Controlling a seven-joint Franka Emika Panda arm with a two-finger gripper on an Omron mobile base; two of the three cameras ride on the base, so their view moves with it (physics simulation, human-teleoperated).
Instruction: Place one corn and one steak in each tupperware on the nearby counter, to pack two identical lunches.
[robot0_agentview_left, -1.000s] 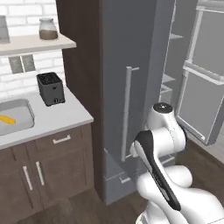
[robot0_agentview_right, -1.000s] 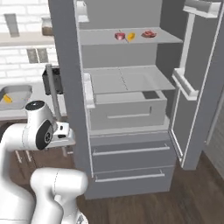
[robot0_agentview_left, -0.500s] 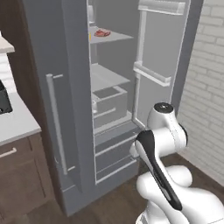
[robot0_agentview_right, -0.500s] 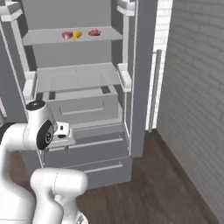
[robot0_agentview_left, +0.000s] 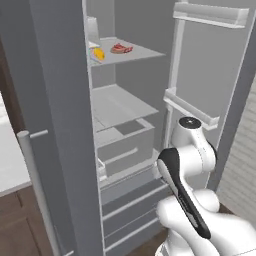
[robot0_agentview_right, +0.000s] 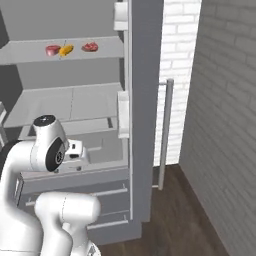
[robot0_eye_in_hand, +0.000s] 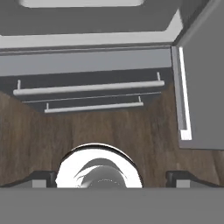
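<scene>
Still far from any pick: on the fridge shelf, at the left a pink-red steak chunk, just right of it a corn cob, further right along the shelf the marbled steak. Pincer spread wide, holding nothing, aimed down at the fridge's drawer handles. Risks, judging ahead: clipping the shelf lip or open door on the rise, or nudging the chunk when reaching for the cob beside it.
</scene>
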